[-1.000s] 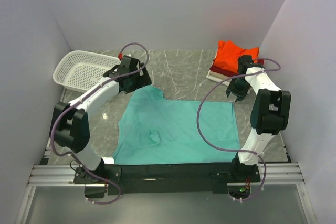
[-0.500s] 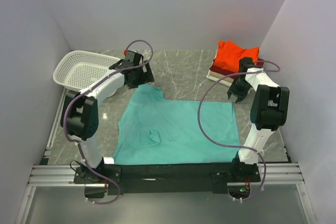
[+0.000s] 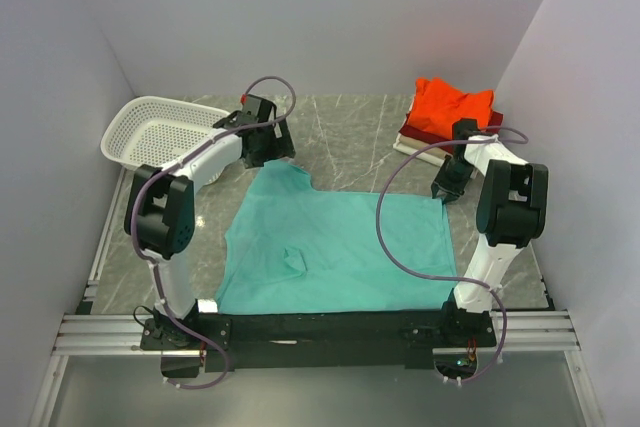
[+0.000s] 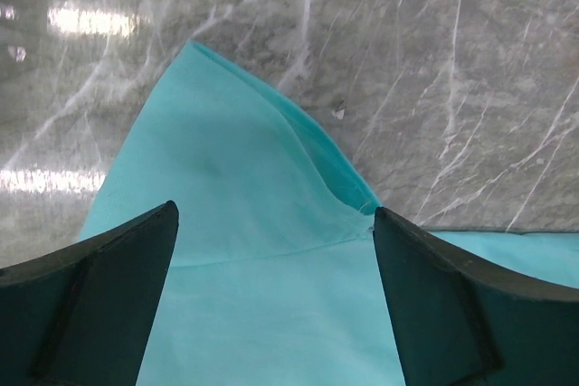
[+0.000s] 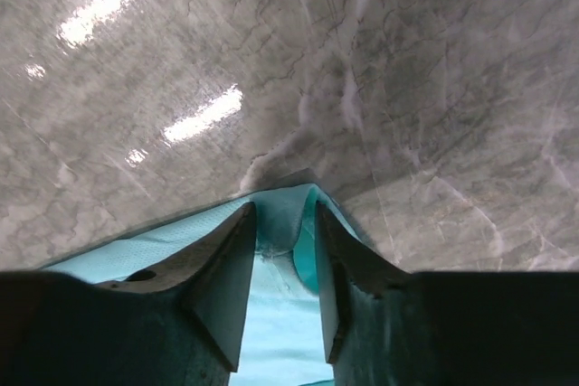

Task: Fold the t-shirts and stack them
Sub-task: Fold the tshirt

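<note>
Top external view: nearest the arm bases, the teal t-shirt [image 3: 340, 247] lies spread flat on the grey, white-veined stone worktop [image 3: 350, 127]. It is soft, smooth cloth with a small creased flap near its left middle. Its long axis runs left to right across the worktop, and one pointed corner juts toward the far left. Over that point hangs the left end effector [image 3: 268, 147]. In the left wrist view its dark fingers [image 4: 90, 305] stand wide apart above the tapering cloth tip and touch nothing. At the shirt's far right corner sits the right end effector [image 3: 447, 190]. Its wrist view shows the two fingers [image 5: 208, 296] drawn close, with the bunched corner of the cloth standing up in the narrow gap between them. Whether they clamp it cannot be told. Farther back on the left is a white plastic mesh basket [image 3: 160, 132] with a rounded rim. In the far right corner is a folded stack. A rumpled orange-red t-shirt [image 3: 455, 102] lies on top, above thin edges of a dark red t-shirt [image 3: 418, 134] and a cream t-shirt [image 3: 408, 146].
</note>
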Motion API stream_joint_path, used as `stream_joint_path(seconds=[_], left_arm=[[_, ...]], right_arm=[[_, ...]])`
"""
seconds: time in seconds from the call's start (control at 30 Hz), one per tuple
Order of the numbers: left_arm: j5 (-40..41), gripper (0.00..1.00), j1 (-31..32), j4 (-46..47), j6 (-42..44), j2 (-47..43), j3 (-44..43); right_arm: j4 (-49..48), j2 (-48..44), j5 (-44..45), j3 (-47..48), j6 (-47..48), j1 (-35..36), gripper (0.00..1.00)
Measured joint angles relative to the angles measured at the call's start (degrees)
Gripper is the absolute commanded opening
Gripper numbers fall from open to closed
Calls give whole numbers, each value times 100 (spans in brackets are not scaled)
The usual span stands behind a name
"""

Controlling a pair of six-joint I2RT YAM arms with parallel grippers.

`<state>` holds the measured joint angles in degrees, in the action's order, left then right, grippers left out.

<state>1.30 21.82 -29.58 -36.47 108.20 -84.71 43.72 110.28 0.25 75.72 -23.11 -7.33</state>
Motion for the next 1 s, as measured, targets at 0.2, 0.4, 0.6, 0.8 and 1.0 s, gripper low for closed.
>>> stream_joint_path(seconds=[0.2,0.4,0.6,0.8,1.0], left_arm=[[7,92,0,-66,149,369,-415],[98,86,0,-271,343,916,-964],[431,79,0,-577,605,1436,-1580],[608,67,-4,-610,785,1707,-1860],[619,60,-9,-669,859,2026,-2098]], right_arm=[[-9,0,-101,-42,-9,0,18],[-2,0,-79,-42,-33,0,1],[24,0,48,-35,-63,-4,0],[50,0,87,-28,-66,-85,0],[50,0,85,-28,-66,-168,0]])
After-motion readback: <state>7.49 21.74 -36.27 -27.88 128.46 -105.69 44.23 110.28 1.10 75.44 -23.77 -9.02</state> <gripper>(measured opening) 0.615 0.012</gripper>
